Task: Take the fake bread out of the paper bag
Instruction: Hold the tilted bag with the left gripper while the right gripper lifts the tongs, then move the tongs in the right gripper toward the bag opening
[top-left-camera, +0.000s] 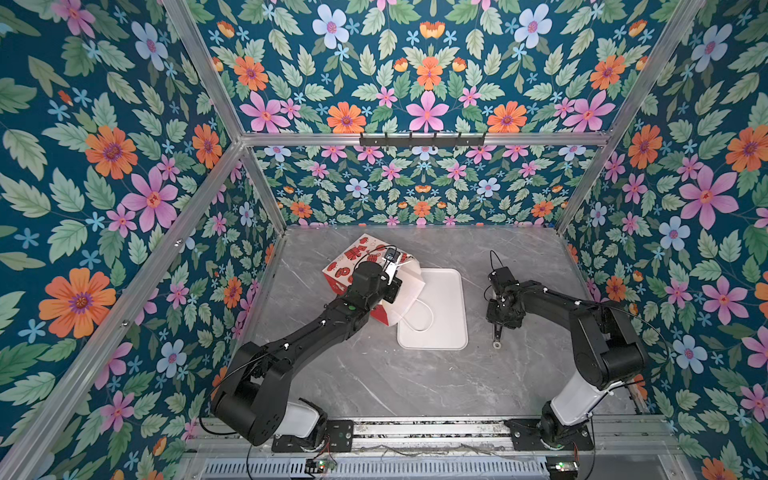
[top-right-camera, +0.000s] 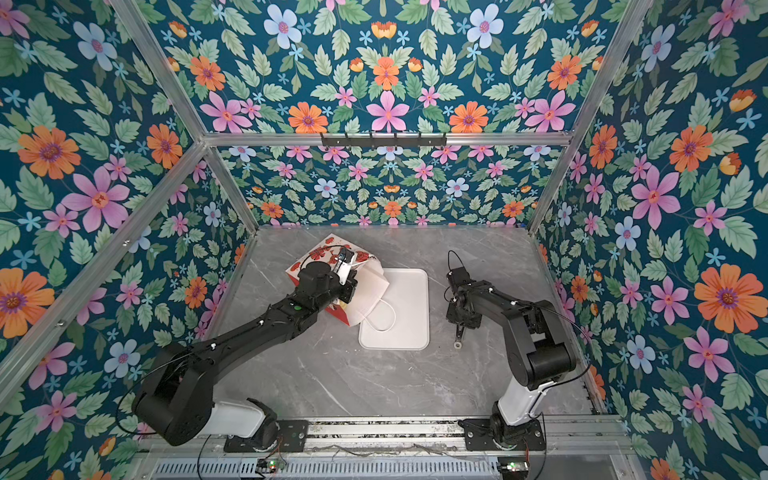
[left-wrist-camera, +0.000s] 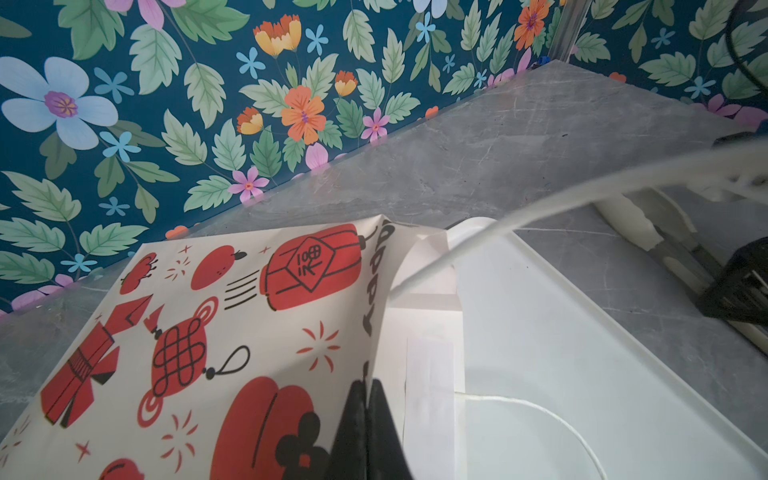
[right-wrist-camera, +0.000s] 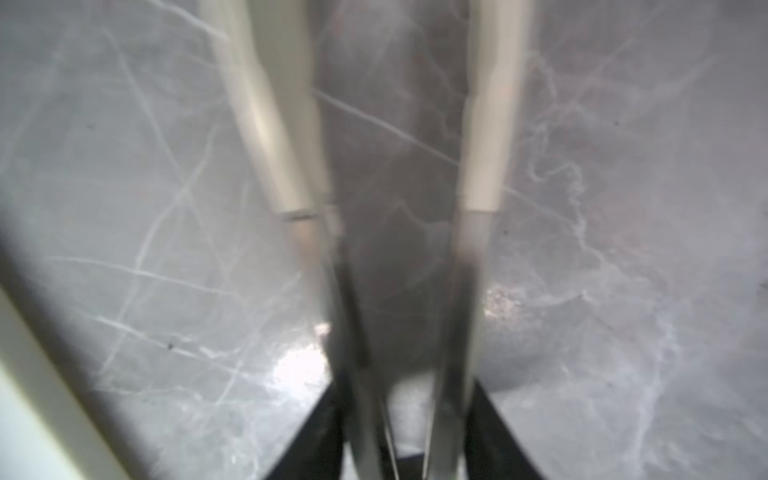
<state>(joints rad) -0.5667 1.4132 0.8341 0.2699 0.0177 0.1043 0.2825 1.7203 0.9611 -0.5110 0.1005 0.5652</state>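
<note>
The paper bag (top-left-camera: 351, 259) lies tipped on the marble table, its white-lined mouth (top-left-camera: 409, 286) over the tray; its red lantern print fills the lower left of the left wrist view (left-wrist-camera: 249, 332). My left gripper (left-wrist-camera: 368, 384) is shut on the bag's mouth edge, also seen in both top views (top-left-camera: 395, 262) (top-right-camera: 347, 261). A cord handle (top-left-camera: 428, 318) rests on the tray. The fake bread is hidden. My right gripper (right-wrist-camera: 409, 386) (top-left-camera: 500, 313) is closing on metal tongs (right-wrist-camera: 291, 166) with cream tips, low over the table right of the tray; the tongs' ring end (top-left-camera: 496, 343) sticks out toward the front.
A flat white rectangular tray (top-left-camera: 451, 299) lies mid-table, partly under the bag's mouth. Floral walls close in the left, back and right sides. Both arm bases sit on the front rail (top-left-camera: 415, 432).
</note>
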